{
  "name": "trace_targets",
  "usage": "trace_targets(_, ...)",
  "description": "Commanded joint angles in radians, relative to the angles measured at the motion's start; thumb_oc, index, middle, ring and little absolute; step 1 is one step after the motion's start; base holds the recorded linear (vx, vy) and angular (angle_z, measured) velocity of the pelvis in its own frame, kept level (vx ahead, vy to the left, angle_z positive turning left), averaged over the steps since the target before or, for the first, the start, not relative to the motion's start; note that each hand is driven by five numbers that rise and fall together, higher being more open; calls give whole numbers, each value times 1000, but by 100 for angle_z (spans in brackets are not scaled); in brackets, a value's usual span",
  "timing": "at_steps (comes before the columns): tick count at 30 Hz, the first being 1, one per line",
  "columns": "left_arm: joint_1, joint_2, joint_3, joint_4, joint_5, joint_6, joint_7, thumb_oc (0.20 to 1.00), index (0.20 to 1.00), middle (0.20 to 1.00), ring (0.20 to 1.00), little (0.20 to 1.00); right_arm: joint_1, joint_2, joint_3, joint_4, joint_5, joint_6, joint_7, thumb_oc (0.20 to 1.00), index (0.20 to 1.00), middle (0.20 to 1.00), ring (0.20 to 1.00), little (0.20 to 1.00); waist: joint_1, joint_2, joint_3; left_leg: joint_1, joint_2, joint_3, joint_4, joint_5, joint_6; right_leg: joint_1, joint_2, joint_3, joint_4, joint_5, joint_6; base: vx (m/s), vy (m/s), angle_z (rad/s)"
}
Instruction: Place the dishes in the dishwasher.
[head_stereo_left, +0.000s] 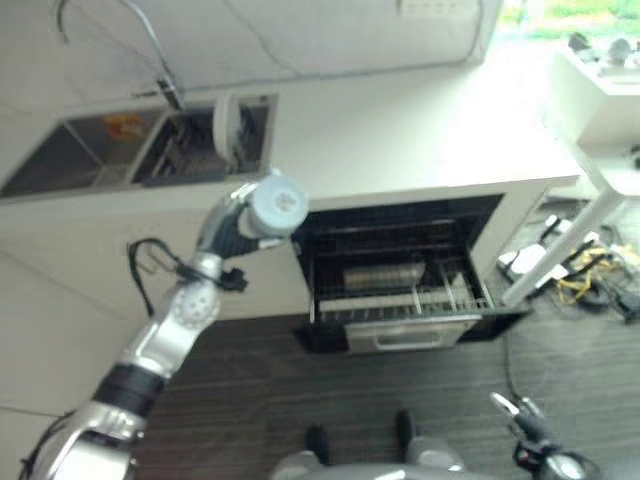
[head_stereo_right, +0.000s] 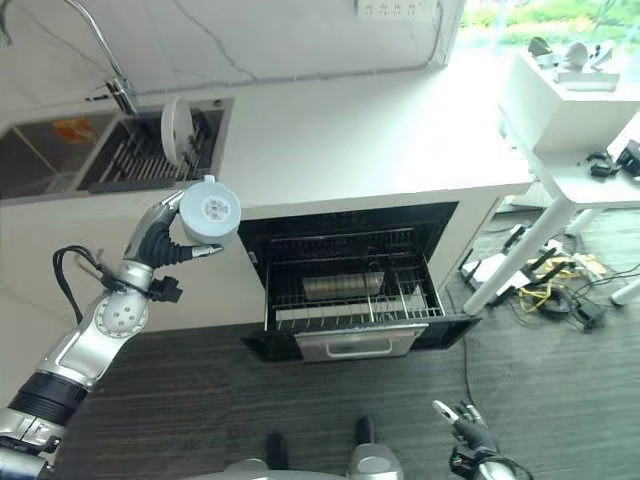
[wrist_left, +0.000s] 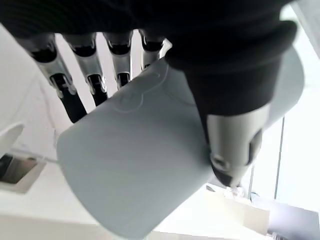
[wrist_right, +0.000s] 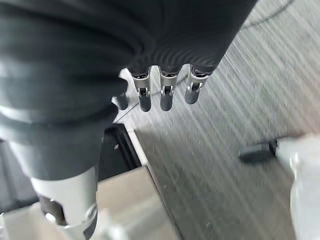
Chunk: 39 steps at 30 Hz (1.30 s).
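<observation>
My left hand (head_stereo_left: 232, 225) is shut on a pale grey-blue cup (head_stereo_left: 278, 203), held sideways with its base turned up toward the head camera. It hangs in front of the counter edge, just left of the open dishwasher (head_stereo_left: 400, 230). In the left wrist view the cup (wrist_left: 135, 175) lies between the fingers (wrist_left: 70, 100) and the thumb. The lower rack (head_stereo_right: 350, 300) is pulled out over the floor, and a grey dish (head_stereo_left: 385, 275) lies in it. A white plate (head_stereo_right: 176, 122) stands upright in the sink rack. My right hand (head_stereo_right: 465, 425) hangs low at the right, open and holding nothing.
The sink (head_stereo_left: 90, 150) and its tap (head_stereo_left: 165, 85) are at the back left, set into the white counter (head_stereo_left: 400, 130). A white table (head_stereo_right: 570, 110) stands at the right with cables (head_stereo_right: 545, 290) on the dark floor beneath it.
</observation>
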<state>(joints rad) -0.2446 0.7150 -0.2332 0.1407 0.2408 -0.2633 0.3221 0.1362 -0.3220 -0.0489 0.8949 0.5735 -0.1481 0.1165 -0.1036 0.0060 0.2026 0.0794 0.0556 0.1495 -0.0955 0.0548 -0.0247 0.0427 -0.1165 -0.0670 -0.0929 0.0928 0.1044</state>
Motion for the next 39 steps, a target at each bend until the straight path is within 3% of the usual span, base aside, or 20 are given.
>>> trace_targets(1,-40,-9,59,1,-59,-36,51,200,200,200,200,200,-40,-47,-30,-104,42,-161,-60,1000,1000,1000,1000,1000,-12,-3,-1,83,-14,7,39,-154,32,23,1,-29,95,-99,40,-17,-70,-24)
trace_targets(3,-2,-56,84,-7,-173,-40,43,200,200,200,200,200,7,-55,-81,-363,21,-240,-88,1000,1000,1000,1000,1000,-39,-11,-2,90,-11,28,39,-158,35,23,4,-23,91,-100,40,-27,-63,-22)
trace_targets(6,70,-144,120,-14,-275,-63,44,200,200,200,200,200,85,-30,-115,-651,-47,-278,-51,1000,1000,1000,1000,1000,-75,-13,-7,94,-10,46,48,-164,43,20,8,-4,93,-106,38,-24,-17,-45)
trace_targets(7,84,-170,124,-7,-315,-76,56,200,200,200,200,200,100,-35,-115,-716,-57,-319,-35,1000,1000,1000,1000,1000,-87,-14,-9,95,-10,52,51,-166,44,18,10,4,94,-109,35,-42,29,-40)
trace_targets(8,87,-249,105,38,-363,-102,126,200,200,200,200,200,96,-66,-95,-879,-94,-395,5,1000,1000,1000,1000,1000,-104,-11,-17,96,-11,68,59,-173,46,16,13,14,95,-113,33,-39,41,-35)
trace_targets(13,56,-310,63,62,-352,-92,193,200,200,200,200,200,-5,-119,16,-1010,-129,-434,56,1000,1000,1000,1000,1000,-95,-7,-25,98,-10,77,67,-174,41,24,13,17,81,-109,27,-11,28,-35)
trace_targets(15,44,-321,37,68,-334,-80,202,200,200,200,200,200,-47,-133,71,-1033,-127,-398,76,1000,1000,1000,1000,1000,-84,-7,-28,99,-12,74,70,-175,39,31,12,16,73,-107,26,8,4,2)
trace_targets(17,44,-321,2,40,-219,-22,185,200,200,200,200,200,-103,-145,156,-1049,-155,-350,75,1000,1000,1000,1000,1000,-55,-7,-34,101,-12,63,73,-174,35,45,10,2,65,-107,22,11,-11,2)
trace_targets(22,20,-280,-59,7,-108,46,185,200,200,200,200,200,-211,-178,270,-1049,-306,-308,-29,1000,1000,1000,1000,1000,-2,-7,-41,101,-15,41,68,-170,27,71,3,-33,52,-110,22,29,-34,17)
trace_targets(25,17,-264,-74,-25,-75,57,163,200,200,200,200,200,-261,-209,301,-1047,-340,-252,-67,1000,1000,1000,1000,1000,23,-9,-45,103,-16,27,61,-168,25,84,2,-48,46,-113,21,36,-28,22)
trace_targets(35,19,-229,-97,-71,-11,73,124,200,200,200,200,200,-365,-243,336,-1042,-416,-171,-150,1000,1000,1000,1000,1000,71,-19,-53,106,-24,-9,45,-164,26,104,2,-66,42,-120,19,24,-16,12)
trace_targets(39,18,-225,-104,-85,3,74,105,200,200,200,200,200,-393,-235,347,-1032,-384,-133,-128,1000,1000,1000,1000,1000,81,-20,-53,108,-27,-20,42,-164,28,109,4,-63,43,-122,18,19,3,11)
